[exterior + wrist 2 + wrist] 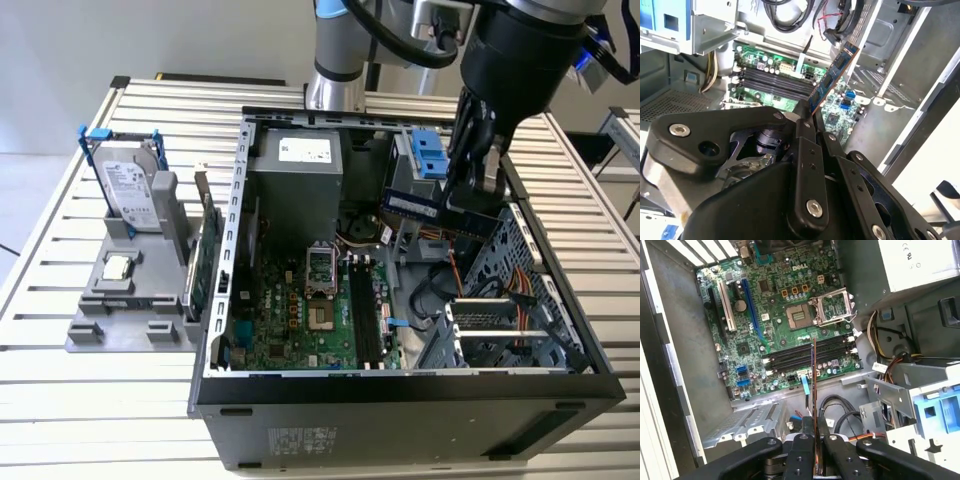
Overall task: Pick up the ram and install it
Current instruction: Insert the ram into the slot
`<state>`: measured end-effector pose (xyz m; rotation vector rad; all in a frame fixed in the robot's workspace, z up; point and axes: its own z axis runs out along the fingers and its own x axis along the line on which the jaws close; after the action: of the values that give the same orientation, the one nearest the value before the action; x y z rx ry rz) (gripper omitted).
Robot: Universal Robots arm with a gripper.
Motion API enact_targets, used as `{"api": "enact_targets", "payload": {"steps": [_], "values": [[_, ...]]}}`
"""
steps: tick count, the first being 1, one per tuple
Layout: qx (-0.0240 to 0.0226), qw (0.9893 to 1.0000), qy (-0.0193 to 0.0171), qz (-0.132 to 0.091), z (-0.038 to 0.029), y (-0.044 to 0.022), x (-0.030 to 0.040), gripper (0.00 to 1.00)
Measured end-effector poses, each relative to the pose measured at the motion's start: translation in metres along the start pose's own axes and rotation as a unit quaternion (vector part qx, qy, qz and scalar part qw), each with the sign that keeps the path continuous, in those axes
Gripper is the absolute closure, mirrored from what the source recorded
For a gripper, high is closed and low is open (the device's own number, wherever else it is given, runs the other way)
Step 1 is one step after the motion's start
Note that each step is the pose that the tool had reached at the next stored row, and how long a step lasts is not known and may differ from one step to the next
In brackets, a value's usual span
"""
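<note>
Gripper (815, 441) with its fingers (801, 456) closed narrowly on one end of the ram (813, 385), which is seen edge-on in the first wrist view and as a bluish-green stick (833, 79) projecting beyond the fingertips in the second wrist view. In the exterior view the ram (412, 206) hangs inside the open computer case (400, 385), just beside the blue drive latch (430, 152) and well apart from the black memory slots (365, 312) on the motherboard (775, 315). The stick's length appears to lie across the slots (810, 352), not along them (a judgement from the exterior view). Risks from here: held by one end only, the stick could pivot or slip in the grip under seating force; a skewed approach could jam its edge against a slot wall; the loose cables (840, 410) and drive cage (510, 290) nearby could snag stick or gripper.
</note>
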<state>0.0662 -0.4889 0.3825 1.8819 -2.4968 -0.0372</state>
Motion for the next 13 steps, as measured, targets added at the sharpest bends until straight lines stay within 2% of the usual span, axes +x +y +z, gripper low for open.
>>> {"api": "enact_targets", "payload": {"steps": [13], "values": [[0.0001,0.9994,-0.0010,0.034,0.0000,0.0000,0.0000,1.00]]}}
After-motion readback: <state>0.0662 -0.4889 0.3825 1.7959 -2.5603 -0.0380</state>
